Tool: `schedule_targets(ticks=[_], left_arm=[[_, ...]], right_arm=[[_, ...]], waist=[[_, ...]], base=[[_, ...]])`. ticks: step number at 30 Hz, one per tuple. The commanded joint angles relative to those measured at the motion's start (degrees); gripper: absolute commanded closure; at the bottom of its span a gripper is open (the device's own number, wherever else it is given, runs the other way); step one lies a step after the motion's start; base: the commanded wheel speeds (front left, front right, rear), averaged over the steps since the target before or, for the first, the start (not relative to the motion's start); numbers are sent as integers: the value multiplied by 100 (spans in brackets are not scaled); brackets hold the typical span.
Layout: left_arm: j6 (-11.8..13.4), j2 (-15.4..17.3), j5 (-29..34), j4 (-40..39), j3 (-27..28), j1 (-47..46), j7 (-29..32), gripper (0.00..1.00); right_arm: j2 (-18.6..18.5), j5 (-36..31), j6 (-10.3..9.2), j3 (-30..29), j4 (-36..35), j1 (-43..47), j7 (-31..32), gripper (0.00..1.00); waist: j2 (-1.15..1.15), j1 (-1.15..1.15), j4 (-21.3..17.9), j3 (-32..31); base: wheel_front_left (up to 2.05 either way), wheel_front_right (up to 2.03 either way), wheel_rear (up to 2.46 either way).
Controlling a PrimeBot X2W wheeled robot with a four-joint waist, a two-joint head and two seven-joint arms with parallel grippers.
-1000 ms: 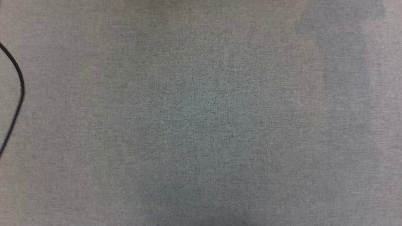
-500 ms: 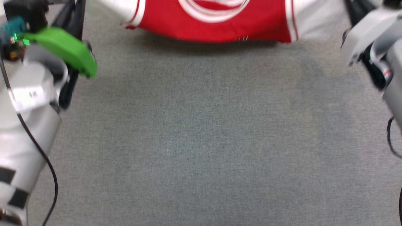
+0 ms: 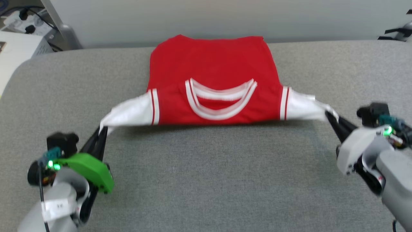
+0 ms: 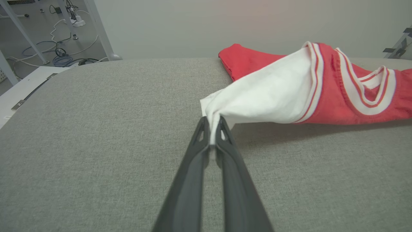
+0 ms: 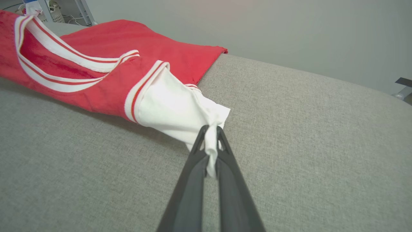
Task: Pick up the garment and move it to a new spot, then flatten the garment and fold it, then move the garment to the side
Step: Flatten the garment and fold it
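Observation:
The garment (image 3: 212, 71) is a red jersey with white sleeves and a striped collar. It stretches across the far middle of the grey table (image 3: 206, 180), its near edge lifted off the cloth. My left gripper (image 3: 102, 130) is shut on the tip of the left white sleeve (image 4: 257, 96). My right gripper (image 3: 327, 113) is shut on the tip of the right white sleeve (image 5: 173, 109). In both wrist views the white cloth is pinched between the dark fingertips (image 4: 210, 124) (image 5: 210, 130). No lettering shows on the upper side.
A pale wall (image 3: 206, 16) runs behind the table's far edge. At the far left stand a white unit (image 3: 16, 48), cables and a metal frame leg (image 4: 103, 35). A dark stand (image 3: 399, 30) pokes in at the far right.
The head camera has tilted up from the bare table surface, so the garment, both arms and the wall have come into view. The arms themselves have moved too.

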Motion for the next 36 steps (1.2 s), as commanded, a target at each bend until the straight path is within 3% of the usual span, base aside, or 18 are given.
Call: schedule_targets(ticks=[1,4,11,23,29,30,31,36], left_arm=[[78,54,18,-41,33,252,-33,100],[242,31,-85,-156,25,1117,-33,100],[419,-56,-156,-276,18,1945,-34,100],[491,-214,-72,-507,264,2572,-34,100],[503,-264,97,-609,309,2572,-34,100],[502,-278,127,-632,321,2556,-34,100],[500,-294,174,-669,336,2533,-34,100],[473,-366,373,-793,369,2417,-34,100]], right_arm=[[-55,63,-4,-18,-60,247,-53,100],[-185,172,-4,-222,-222,1129,-53,100],[-250,180,-4,-792,-418,2314,-53,100],[-183,-368,-4,-2147,-1103,3937,-53,100],[-48,-649,-4,-2617,-1352,4175,6,100],[-22,-728,-4,-2691,-1385,4156,21,56],[12,-830,-4,-2781,-1435,4120,44,0],[70,-1129,-4,-3328,-1826,3866,147,0]], waist=[[0,1,-6,-281],[0,1,5,-560],[0,1,102,-774],[0,1,257,-868],[0,1,288,-836],[0,1,290,-824],[0,1,293,-805],[0,1,354,-700]], base=[[0,0,0],[0,0,0],[0,0,0],[0,0,0],[0,0,0],[0,0,0],[0,0,0],[0,0,0]])
